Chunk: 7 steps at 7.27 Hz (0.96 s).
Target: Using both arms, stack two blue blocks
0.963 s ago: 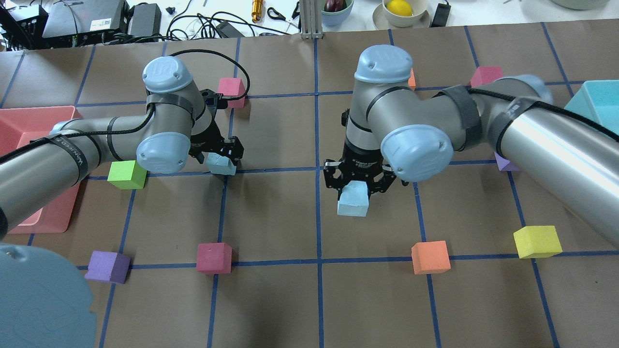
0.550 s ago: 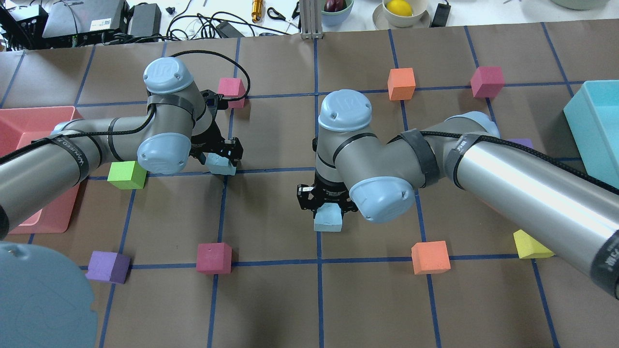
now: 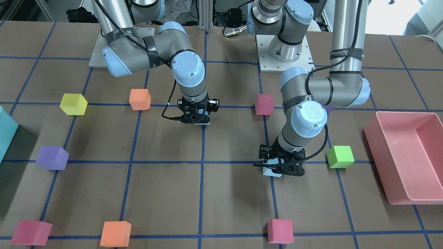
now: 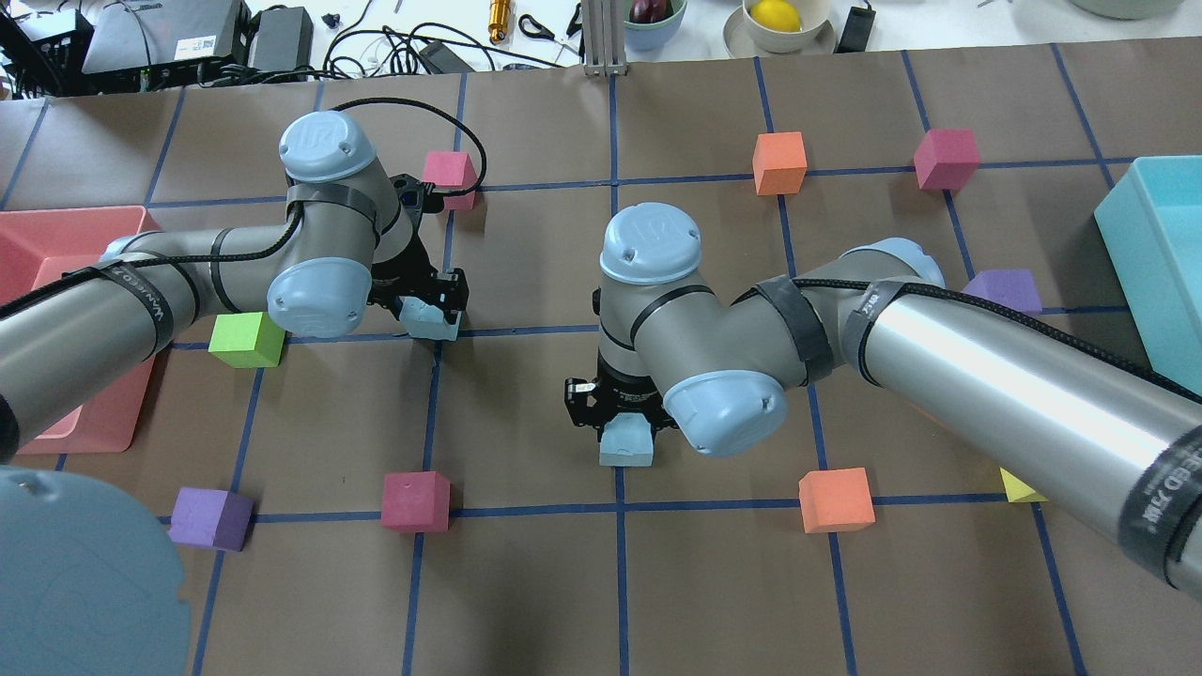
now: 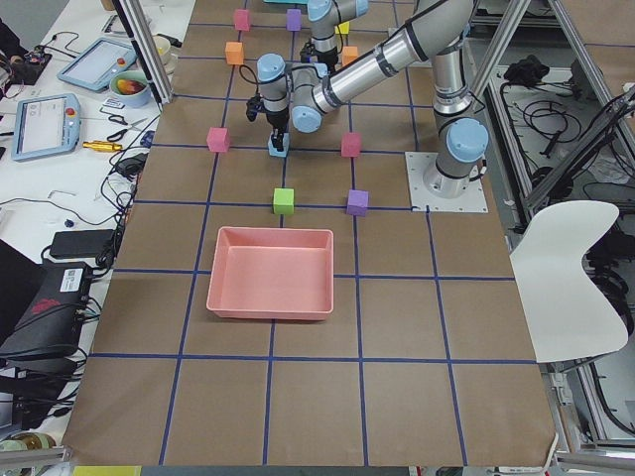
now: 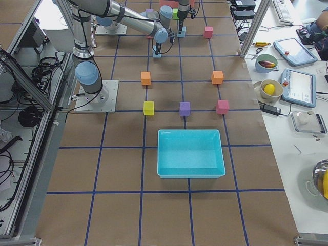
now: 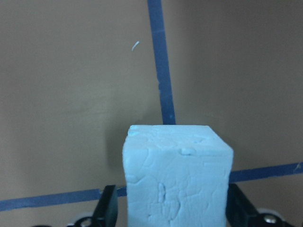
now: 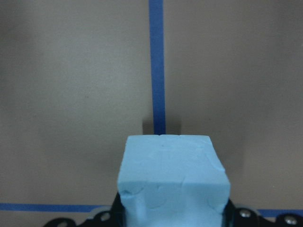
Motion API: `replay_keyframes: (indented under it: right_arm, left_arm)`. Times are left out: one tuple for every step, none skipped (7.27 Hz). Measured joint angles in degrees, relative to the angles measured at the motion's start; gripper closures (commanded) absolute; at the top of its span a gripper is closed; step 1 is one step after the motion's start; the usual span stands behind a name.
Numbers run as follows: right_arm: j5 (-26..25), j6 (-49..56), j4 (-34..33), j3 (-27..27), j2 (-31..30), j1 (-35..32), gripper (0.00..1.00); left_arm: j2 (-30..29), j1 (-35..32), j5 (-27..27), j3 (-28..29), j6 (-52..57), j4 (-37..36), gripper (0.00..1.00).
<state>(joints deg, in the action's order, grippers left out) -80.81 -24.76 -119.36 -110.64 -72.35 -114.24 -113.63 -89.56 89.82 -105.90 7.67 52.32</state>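
Observation:
My left gripper [image 4: 427, 302] is closing on a pale blue block [image 4: 433, 321] over a blue tape crossing, left of centre. In the left wrist view that block [image 7: 177, 175] sits between the fingers [image 7: 108, 208]. My right gripper [image 4: 622, 413] is shut on the second blue block [image 4: 627, 444] at the centre tape line, nearer my side. The right wrist view shows this block [image 8: 173, 182] held just over the tape line. In the front-facing view the left gripper [image 3: 281, 166] with its block [image 3: 271, 171] is on the right, and the right gripper [image 3: 195, 116] is left of it. The two blocks are about one grid square apart.
A pink bin [image 4: 103, 413] lies at the left and a teal bin [image 4: 1155, 225] at the right. A green cube [image 4: 246, 339] sits close to my left arm. Magenta [image 4: 415, 500], orange [image 4: 836, 499], purple [image 4: 209, 518] and yellow [image 4: 1024, 486] cubes lie scattered on the grid.
My right arm has carried its blue block leftward and toward my side, from right of centre to the centre tape line. My left arm and its block have stayed put.

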Motion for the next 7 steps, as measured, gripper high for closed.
replay_keyframes:
  right_arm:
    - [0.06,-0.03,-0.03,-0.12,0.35,-0.27,0.67]
    - [0.48,-0.08,-0.02,-0.15,0.73,-0.62,0.56]
    - [1.35,-0.1,-0.04,-0.18,0.99,-0.84,0.33]
    - [2.06,-0.17,-0.09,-0.21,1.1,-0.93,0.0]
    - [2.16,-0.26,-0.07,-0.27,1.12,-0.94,0.0]
    - [1.94,-0.29,-0.07,-0.53,1.15,-0.9,0.0]
    - [1.82,-0.31,-0.08,-0.86,1.02,-0.85,0.0]
  left_arm:
    - [-0.01,0.0,0.08,0.11,0.16,-0.02,0.7]
    - [0.0,0.0,0.3,0.38,0.72,-0.05,0.7]
    - [0.09,0.0,0.47,0.94,0.96,-0.08,0.7]
    - [0.26,0.0,0.47,1.59,0.42,-0.1,0.7]
    - [0.61,-0.12,0.35,2.01,0.09,-0.09,0.7]
    - [1.25,-0.37,0.15,2.18,-0.04,-0.03,0.7]
    - [2.23,-0.61,0.01,2.14,-0.09,0.14,0.7]
